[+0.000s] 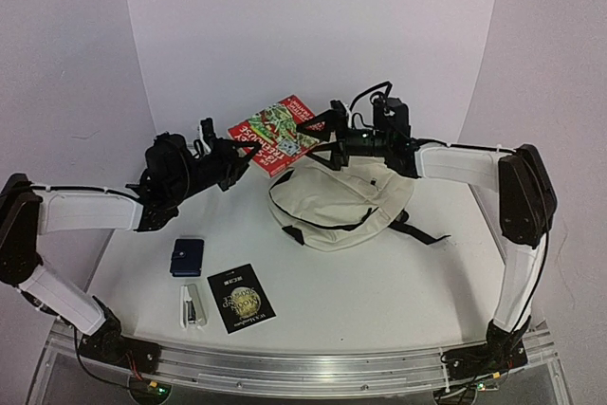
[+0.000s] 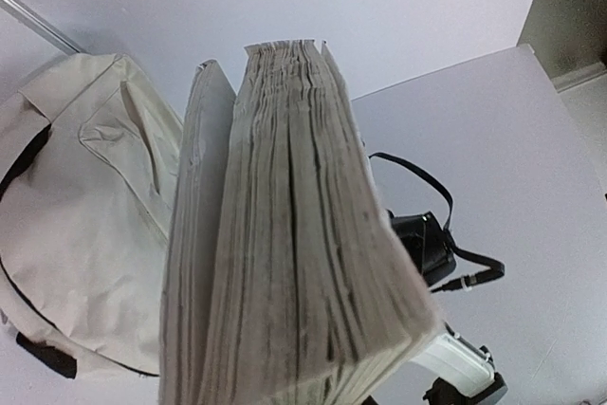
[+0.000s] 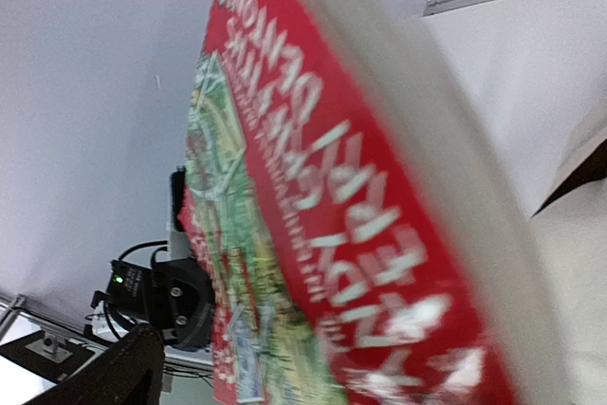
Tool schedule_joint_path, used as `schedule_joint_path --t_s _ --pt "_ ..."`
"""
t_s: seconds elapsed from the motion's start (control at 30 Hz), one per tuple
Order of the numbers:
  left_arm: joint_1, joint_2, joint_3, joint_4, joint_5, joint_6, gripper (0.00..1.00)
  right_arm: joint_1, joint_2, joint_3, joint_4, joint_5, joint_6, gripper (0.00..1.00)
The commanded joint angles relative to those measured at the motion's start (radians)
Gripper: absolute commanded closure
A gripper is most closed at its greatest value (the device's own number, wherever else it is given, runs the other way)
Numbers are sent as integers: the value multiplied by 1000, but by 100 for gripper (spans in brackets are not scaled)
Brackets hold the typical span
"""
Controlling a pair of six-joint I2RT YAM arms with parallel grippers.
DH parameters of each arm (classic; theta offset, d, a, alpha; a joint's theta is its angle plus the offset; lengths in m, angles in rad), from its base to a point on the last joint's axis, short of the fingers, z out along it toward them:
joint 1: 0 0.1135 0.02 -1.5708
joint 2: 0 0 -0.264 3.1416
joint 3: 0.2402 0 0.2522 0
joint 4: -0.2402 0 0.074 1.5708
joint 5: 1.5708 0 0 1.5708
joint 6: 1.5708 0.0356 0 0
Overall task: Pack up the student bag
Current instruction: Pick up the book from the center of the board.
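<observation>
Top external view: the red book (image 1: 277, 135) was gripped at its left end by the left gripper (image 1: 234, 156), while the right gripper (image 1: 322, 135) was spread wide at the book's right edge. The student bag (image 1: 341, 204) was laid on the table just nearside-right of the book, nearer the right arm.

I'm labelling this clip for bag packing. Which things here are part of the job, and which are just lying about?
In the job: student bag; red book, held in the air.
Lying about, untouched for now: blue case; white stapler; black booklet.
</observation>
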Motion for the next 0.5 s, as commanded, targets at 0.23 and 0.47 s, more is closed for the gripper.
schedule_joint_path --t_s 0.23,0.47 --pt "-2 -226 -11 -312 286 178 100 -19 -68 -21 -64 -276 -150 2" --pt "-1 -280 8 -533 223 193 100 -18 -82 -27 51 -297 -73 62"
